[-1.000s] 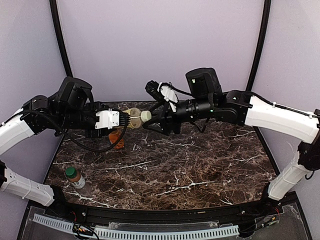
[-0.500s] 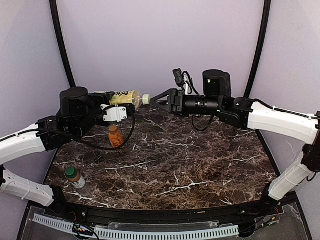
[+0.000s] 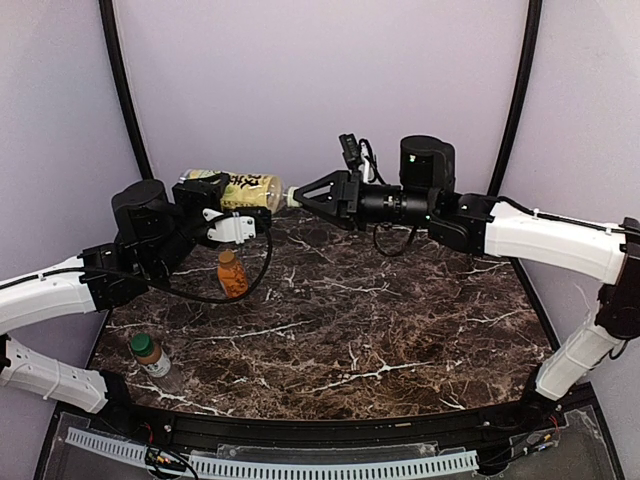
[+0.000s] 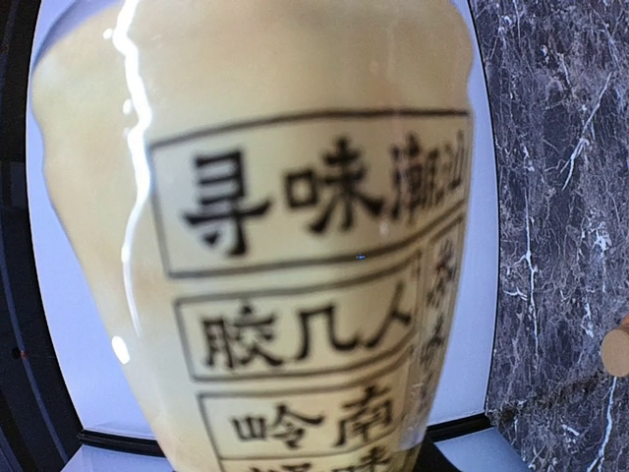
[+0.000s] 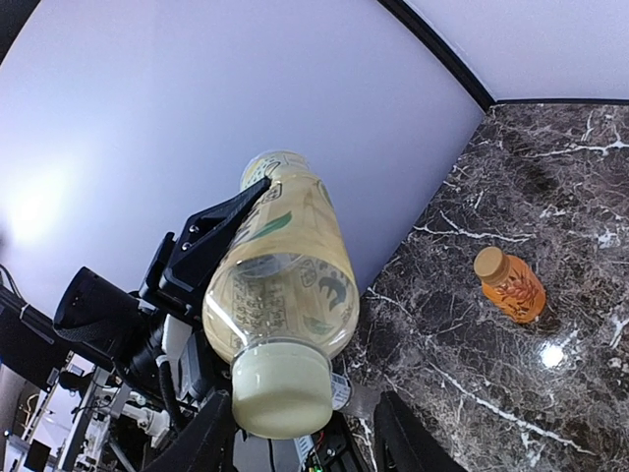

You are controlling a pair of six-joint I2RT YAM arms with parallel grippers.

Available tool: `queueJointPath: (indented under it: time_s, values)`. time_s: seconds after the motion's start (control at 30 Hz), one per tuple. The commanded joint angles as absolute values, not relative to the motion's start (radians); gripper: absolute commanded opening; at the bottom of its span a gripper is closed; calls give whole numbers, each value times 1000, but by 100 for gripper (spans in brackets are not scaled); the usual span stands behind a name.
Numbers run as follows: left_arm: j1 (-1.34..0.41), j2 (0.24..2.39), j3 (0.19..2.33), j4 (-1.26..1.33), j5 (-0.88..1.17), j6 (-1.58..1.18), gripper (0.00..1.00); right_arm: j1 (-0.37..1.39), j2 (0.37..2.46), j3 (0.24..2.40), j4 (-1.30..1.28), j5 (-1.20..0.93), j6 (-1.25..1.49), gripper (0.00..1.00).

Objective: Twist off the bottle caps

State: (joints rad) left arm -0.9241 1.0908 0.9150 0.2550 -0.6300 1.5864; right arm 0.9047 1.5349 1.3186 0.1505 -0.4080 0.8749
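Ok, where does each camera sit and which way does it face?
Top external: above and behind, looking down at the marble table; both arms, left tool holding the yellow-labelled bottle, right tool at its cap.
Left wrist: facing that bottle's label close up; no fingers visible.
Right wrist: facing the cap end-on, own fingers flanking it.
Shared: top and right wrist both show the orange bottle.
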Motion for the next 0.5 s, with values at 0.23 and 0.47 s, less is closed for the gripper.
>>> queueJointPath:
  time_s: [0.23,0.47]
  values:
    - [-931,1082,900,304,-636,1627,33,902,1555,1365,199,-448,874,37]
    - [-931,1089,900,305,-639,1627,33,902,1580,1375,202,-475,886,30]
